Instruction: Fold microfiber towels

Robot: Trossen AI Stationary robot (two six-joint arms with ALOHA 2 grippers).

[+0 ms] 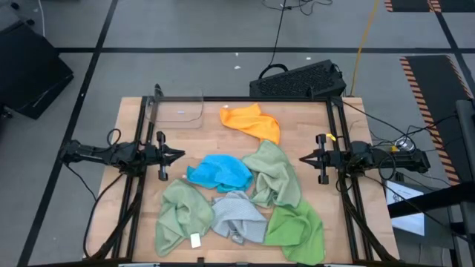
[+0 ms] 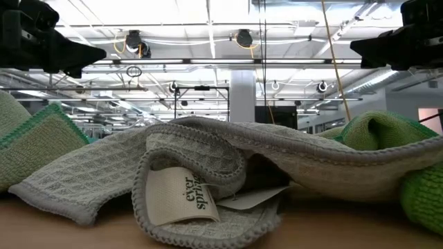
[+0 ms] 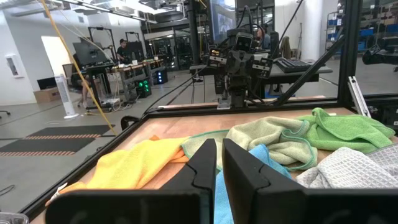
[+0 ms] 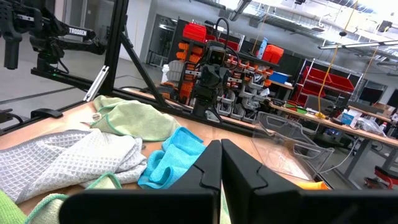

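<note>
Six crumpled towels lie loose on the wooden table [image 1: 141, 126]: an orange one [image 1: 252, 121] at the far middle, a bright blue one [image 1: 220, 172] at the centre, a sage green one [image 1: 272, 174] right of it, another sage green one [image 1: 182, 211] at the near left, a light grey one [image 1: 237, 216] at the near middle and a bright green one [image 1: 298, 224] at the near right. The towels overlap one another. My left gripper [image 1: 180, 154] hovers shut at the left, above the table. My right gripper [image 1: 303, 158] hovers shut at the right.
A clear plastic tray [image 1: 179, 109] stands at the far left of the table. A black keyboard-like device [image 1: 300, 80] lies beyond the far edge. Black frame rails [image 1: 141, 141] run along both sides. Bare wood shows at the far middle and left.
</note>
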